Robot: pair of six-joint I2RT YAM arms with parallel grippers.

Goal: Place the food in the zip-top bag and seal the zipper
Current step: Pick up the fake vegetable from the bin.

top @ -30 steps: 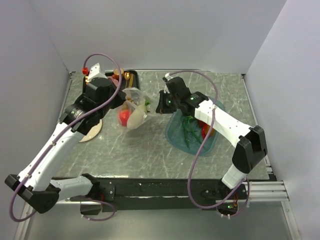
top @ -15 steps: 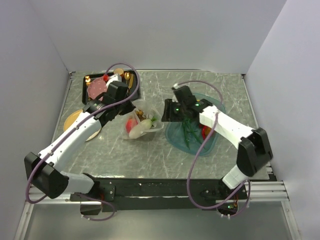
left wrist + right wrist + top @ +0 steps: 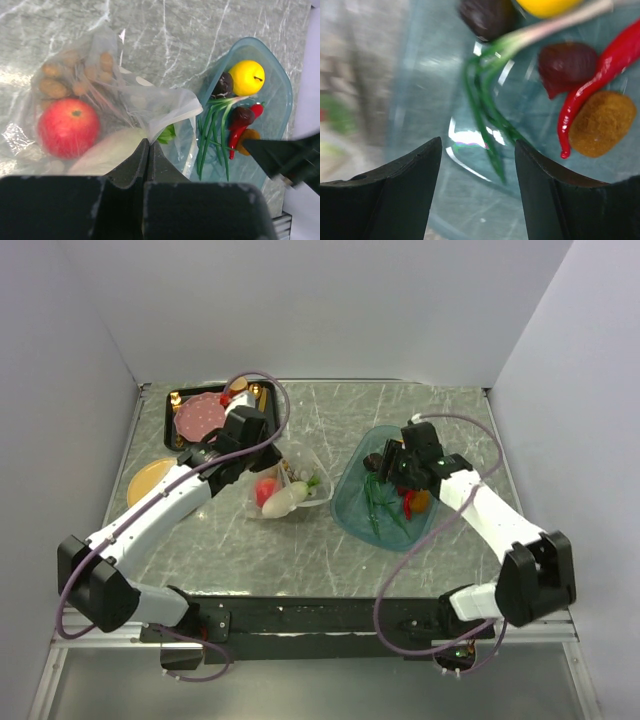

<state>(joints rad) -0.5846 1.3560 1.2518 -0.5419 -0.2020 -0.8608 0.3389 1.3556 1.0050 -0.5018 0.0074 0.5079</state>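
Note:
The clear zip-top bag point(image 3: 125, 95) lies crumpled on the table, with my left gripper point(image 3: 147, 142) shut on a fold of its film. Inside it are a red apple point(image 3: 68, 127), a brown nut cluster point(image 3: 75, 75), a white oblong piece point(image 3: 107, 152) and green leaves point(image 3: 167, 134). I cannot make out the zipper in the creased mouth. My right gripper point(image 3: 477, 145) hangs open and empty above the teal tray point(image 3: 350, 510). That tray holds green stalks point(image 3: 485, 110), a red chili point(image 3: 590, 95), a brown piece point(image 3: 602, 122) and a yellow fruit point(image 3: 246, 77).
A black tray point(image 3: 268, 410) at the back left carries a pink round plate point(image 3: 200, 418) and a small cup point(image 3: 238, 385). An orange plate point(image 3: 148, 478) lies at the left. Walls close in the table on the left, back and right.
My right gripper has let go of the bag, opened and swung right over the teal tray. My left arm has lowered the bag onto the table, still gripping it.

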